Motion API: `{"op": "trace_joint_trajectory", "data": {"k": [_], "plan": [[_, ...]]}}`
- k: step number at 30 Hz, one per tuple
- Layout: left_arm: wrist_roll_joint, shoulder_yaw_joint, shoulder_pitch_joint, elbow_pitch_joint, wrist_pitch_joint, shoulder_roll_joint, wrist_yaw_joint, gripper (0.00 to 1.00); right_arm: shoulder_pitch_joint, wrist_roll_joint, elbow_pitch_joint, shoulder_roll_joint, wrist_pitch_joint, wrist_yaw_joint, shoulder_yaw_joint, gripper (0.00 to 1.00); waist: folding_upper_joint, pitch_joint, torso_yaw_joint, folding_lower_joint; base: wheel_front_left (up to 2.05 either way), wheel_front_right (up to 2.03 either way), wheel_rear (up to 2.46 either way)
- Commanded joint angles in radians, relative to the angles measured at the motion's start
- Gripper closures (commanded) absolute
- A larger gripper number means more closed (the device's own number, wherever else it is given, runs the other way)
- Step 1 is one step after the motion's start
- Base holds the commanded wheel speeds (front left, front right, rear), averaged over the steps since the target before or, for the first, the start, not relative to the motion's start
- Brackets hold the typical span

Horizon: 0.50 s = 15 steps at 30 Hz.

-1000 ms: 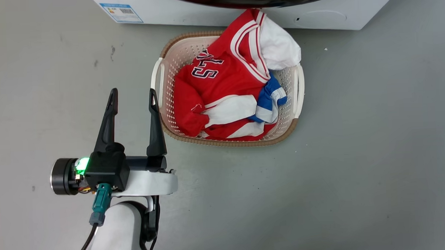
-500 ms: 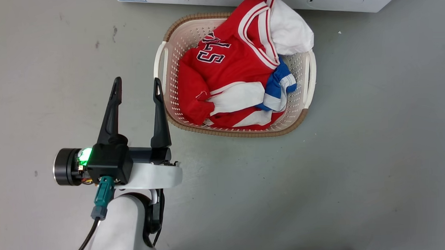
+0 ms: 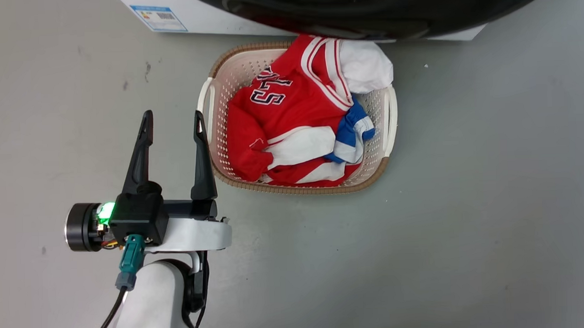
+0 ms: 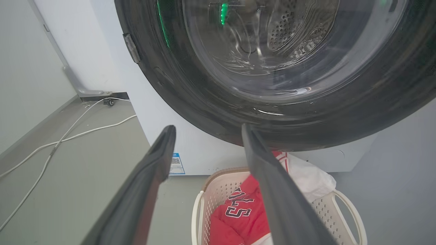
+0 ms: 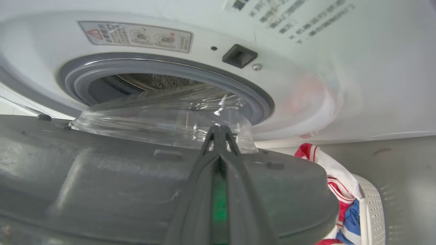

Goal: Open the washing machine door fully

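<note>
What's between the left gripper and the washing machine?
Bare floor, in the head view. The laundry basket sits right of the left gripper, its far end by the door.

The washing machine door (image 4: pixel 190 95) has a glossy black rim around a clear glass window (image 4: pixel 259 44); the washing machine (image 4: pixel 160 112) is smooth white, its gasket (image 5: pixel 163 66) grey rubber; the basket (image 3: pixel 390 121) is perforated plastic, the jersey (image 3: pixel 290 115) cloth.

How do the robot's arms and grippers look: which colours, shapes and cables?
The left gripper has two long, tapering black jaws on a boxy black body with a green light and a black cylinder at one side. A teal connector with a black cable sits below, on a pale forearm. The right gripper has dark grey jaws.
</note>
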Motion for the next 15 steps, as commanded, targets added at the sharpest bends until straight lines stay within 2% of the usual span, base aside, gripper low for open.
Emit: {"op": "trace_joint_trajectory", "data": {"k": [1,8,15], "plan": [[0.007,0.002,0.012,0.002,-0.003,-0.001,-0.004,0.00,-0.003,0.014,-0.032,0.055,0.017,0.013,0.021,1.00,0.0000,-0.015,-0.008,-0.0001,0.00,0.00,0.00],[0.016,0.019,0.040,0.006,-0.003,0.001,-0.012,0.00,0.121,0.034,-0.103,0.024,0.053,0.009,0.020,1.00,0.0000,-0.066,-0.027,-0.0001,0.00,0.00,0.00],[0.022,0.029,0.060,0.006,-0.003,0.005,-0.020,0.00,0.234,0.055,-0.197,0.039,0.093,0.009,0.040,1.00,0.0000,-0.099,-0.040,-0.0001,0.00,0.00,0.00]]}}
